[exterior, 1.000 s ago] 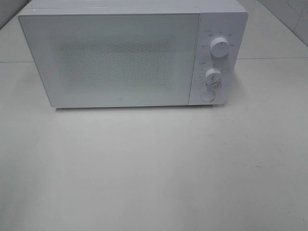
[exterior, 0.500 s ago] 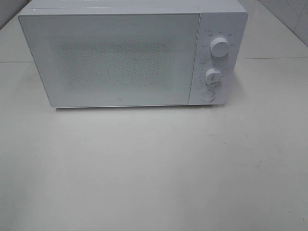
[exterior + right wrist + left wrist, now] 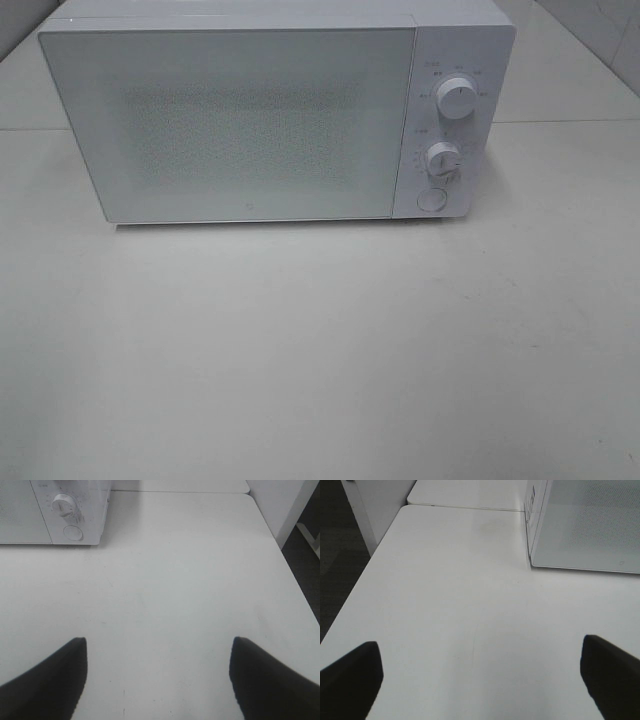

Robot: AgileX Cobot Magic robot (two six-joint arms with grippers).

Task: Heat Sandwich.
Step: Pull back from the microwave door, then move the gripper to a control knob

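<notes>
We found the microwave (image 3: 270,120) shut on the table (image 3: 320,350), with the left gripper (image 3: 479,644) and right gripper (image 3: 158,641) both spread wide in front of it.

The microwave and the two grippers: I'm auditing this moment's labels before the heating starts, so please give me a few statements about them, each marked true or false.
1. The microwave has its door shut. True.
2. In the exterior high view its controls sit left of the door. False: the upper knob, lower knob and round button are on the panel right of the door.
3. The left gripper is open and holds nothing. True.
4. The right gripper is shut tight. False: its jaws stand wide apart, with only bare table between them.
</notes>
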